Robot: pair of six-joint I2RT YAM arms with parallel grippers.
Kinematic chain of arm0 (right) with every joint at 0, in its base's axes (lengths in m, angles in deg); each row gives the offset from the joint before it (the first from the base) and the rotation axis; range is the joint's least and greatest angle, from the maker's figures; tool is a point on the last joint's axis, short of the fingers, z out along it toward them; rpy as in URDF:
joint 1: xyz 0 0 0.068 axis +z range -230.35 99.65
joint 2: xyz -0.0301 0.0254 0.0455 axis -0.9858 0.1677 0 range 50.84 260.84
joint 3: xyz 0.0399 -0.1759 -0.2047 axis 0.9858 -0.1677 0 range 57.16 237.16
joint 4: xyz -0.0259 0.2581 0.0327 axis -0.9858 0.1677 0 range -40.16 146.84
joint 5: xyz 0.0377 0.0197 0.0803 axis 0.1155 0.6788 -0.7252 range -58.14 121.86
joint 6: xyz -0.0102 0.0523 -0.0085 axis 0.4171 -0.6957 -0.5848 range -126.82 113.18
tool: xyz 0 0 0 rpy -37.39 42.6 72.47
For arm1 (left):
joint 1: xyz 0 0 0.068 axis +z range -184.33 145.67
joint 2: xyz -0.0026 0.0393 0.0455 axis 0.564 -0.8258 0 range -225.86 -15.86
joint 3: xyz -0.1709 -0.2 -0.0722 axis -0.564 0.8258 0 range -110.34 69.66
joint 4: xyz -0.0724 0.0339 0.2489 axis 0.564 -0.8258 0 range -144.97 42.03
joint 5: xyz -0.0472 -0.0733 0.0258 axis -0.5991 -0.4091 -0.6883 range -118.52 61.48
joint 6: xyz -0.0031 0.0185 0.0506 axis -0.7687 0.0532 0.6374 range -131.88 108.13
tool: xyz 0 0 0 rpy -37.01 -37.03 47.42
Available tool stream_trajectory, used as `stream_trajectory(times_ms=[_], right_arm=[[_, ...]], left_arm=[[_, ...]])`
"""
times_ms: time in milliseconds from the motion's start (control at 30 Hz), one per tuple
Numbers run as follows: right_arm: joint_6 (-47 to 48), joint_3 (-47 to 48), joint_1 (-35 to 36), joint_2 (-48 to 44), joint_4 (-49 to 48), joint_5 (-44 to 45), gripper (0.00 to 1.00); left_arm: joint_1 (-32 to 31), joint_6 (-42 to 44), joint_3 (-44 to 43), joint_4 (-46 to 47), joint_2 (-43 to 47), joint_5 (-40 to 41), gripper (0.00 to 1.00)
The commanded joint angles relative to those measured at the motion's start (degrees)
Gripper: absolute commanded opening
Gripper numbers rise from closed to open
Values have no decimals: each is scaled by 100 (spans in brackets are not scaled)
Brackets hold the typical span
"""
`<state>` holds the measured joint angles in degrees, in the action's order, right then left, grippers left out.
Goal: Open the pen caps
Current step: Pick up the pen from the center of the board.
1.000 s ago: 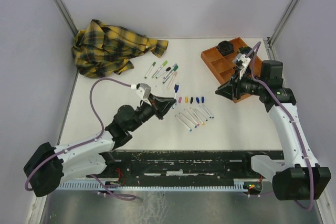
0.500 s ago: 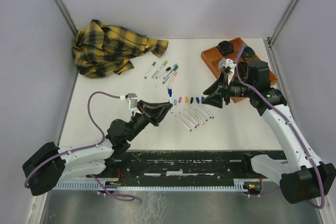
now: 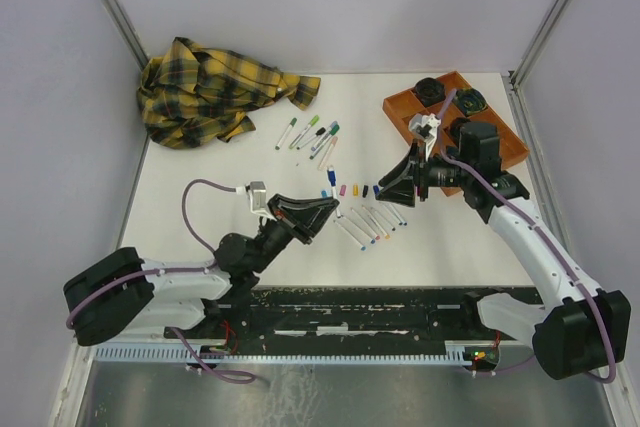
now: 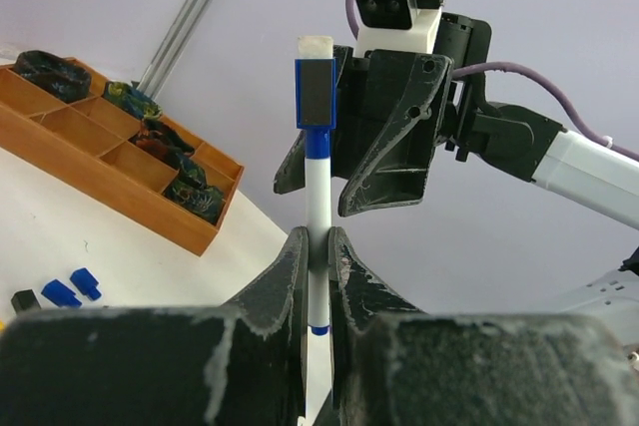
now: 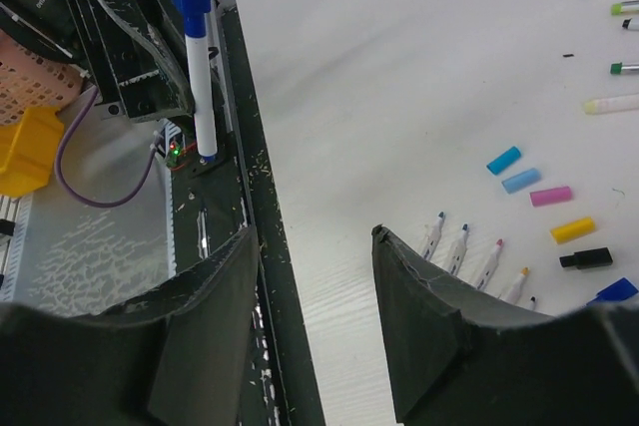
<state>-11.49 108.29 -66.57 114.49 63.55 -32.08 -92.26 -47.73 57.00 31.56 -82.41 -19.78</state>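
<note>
Right wrist view, six loose pen caps (image 5: 551, 196), several capped pens (image 5: 203, 77)

Left gripper (image 4: 318, 238), on a low outstretched arm, clamps a pen (image 4: 317, 187) between its fingers. Right gripper (image 3: 388, 187), on an arm bent at the elbow, faces that pen's cap (image 4: 315, 92), fingers spread apart.

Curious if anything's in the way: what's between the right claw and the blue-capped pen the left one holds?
Only air, in the right wrist view: the open right gripper faces the pen. From above, loose caps and uncapped pens lie beneath.
</note>
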Motion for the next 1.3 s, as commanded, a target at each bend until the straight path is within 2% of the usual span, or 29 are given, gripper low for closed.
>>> stream_trajectory(times_ms=[0, 100, 333, 733, 1000, 1267], right_arm=[[-163, 54, 33, 24, -296, -39, 57], [-421, -16, 46, 52, -492, 257, 57], [-1840, -546, 213, 108, -2112, 433, 56], [-1988, -396, 607, 149, -2119, -233, 54], [-2052, -359, 868, 186, -2119, -269, 51], [-1864, -278, 1042, 259, -1774, 3, 37]], left_arm=[[-125, -108, -210, 768, -229, 337, 3], [-169, -97, -298, 1001, -449, 430, 3], [-300, -158, -621, 1115, -935, 474, 3], [-320, -40, -906, 1174, -1295, 570, 3], [-315, -26, -1000, 1175, -1438, 561, 3], [-314, -102, -1111, 1173, -1608, 475, 3]])
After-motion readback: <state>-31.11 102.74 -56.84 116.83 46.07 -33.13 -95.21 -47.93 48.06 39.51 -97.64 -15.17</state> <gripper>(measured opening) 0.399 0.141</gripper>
